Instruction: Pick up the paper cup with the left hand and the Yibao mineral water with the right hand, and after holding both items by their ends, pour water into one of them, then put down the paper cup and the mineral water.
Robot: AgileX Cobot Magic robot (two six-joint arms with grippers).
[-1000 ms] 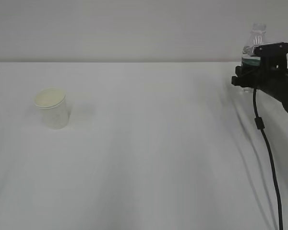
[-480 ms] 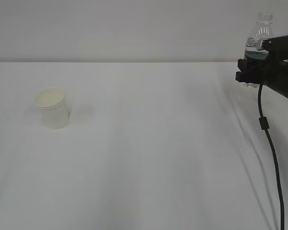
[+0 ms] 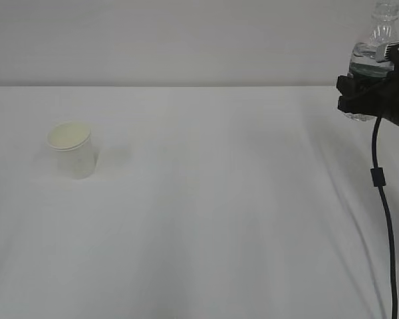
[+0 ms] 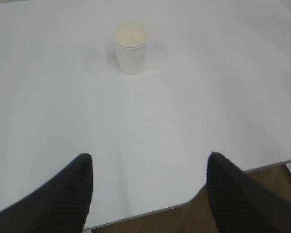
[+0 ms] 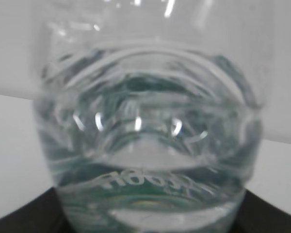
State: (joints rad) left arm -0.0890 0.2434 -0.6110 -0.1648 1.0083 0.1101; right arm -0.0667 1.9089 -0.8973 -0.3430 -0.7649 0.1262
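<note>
Since a second ago your right hand [image 3: 369,83], clenched on the Yibao mineral water [image 3: 371,60], has risen; your spread left hand [image 4: 148,189] has yet to take the paper cup [image 3: 72,150].

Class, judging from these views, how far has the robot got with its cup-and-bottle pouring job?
Done: the right hand grips the Yibao mineral water, raised off the table. In hand: nothing on the other side; the left hand is open, short of the paper cup. Left: lifting the cup, pouring, setting both down.
</note>
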